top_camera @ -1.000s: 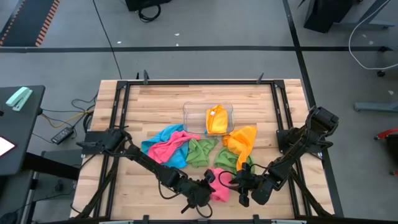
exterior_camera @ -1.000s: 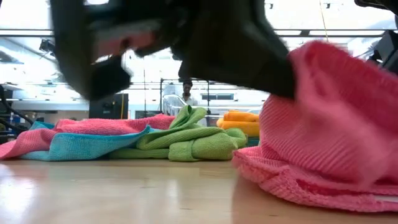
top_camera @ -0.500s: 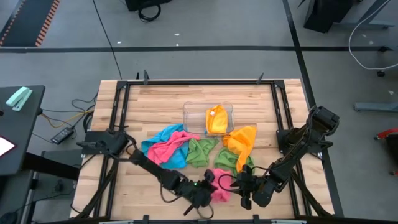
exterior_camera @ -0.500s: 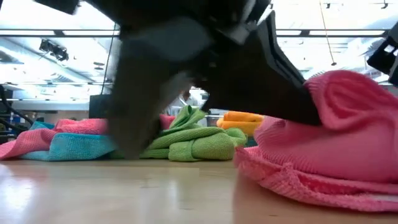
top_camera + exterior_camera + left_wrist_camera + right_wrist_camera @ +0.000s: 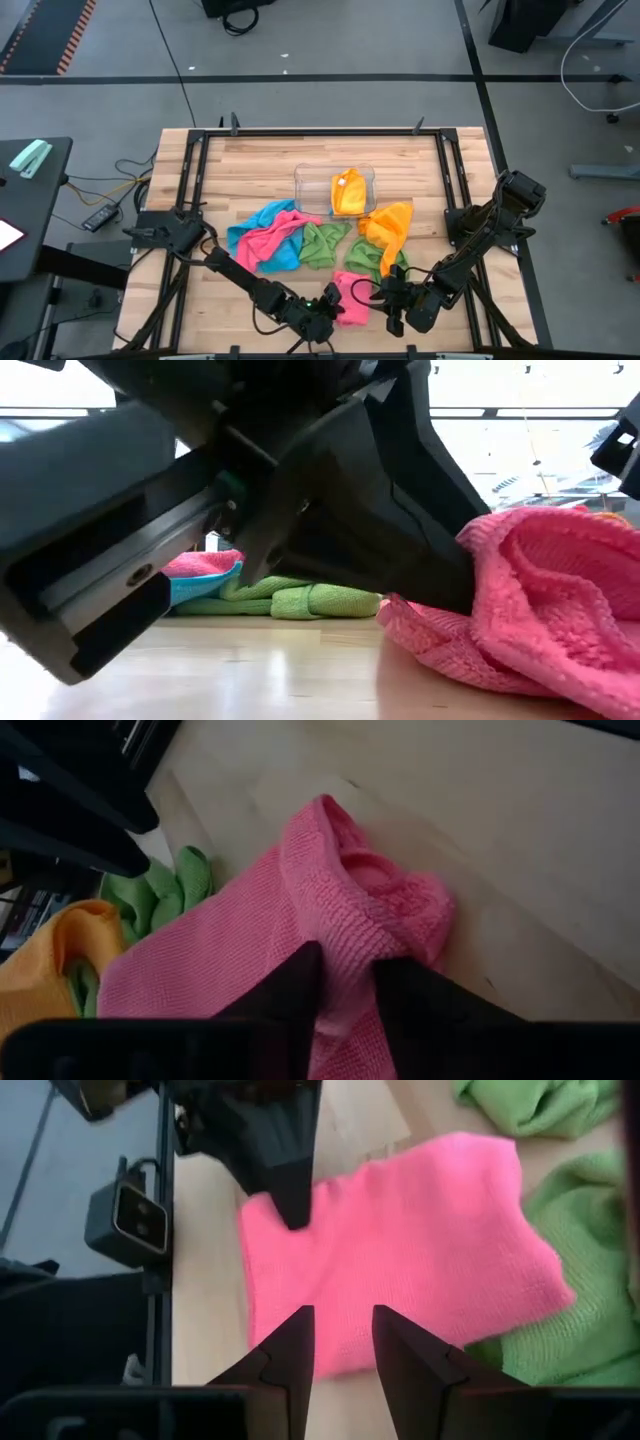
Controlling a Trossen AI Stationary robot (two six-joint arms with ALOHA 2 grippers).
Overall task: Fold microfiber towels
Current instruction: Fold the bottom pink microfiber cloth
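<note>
A: What has changed at the near edge of the wooden counter (image 5: 250, 170)?

B: The left end effector (image 5: 322, 316) — clamped a second ago — now stands with fingers slightly parted astride a ridge of the crumpled pink microfiber towel (image 5: 352, 298), which rests on the counter; the fold looks just released.

A: And the right end effector (image 5: 393, 296)?

B: Partly open above the towel's far edge — gripping nothing.

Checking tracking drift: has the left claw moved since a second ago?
Yes. The left claw has lowered toward the table top, staying at the pink microfiber towel.
</note>
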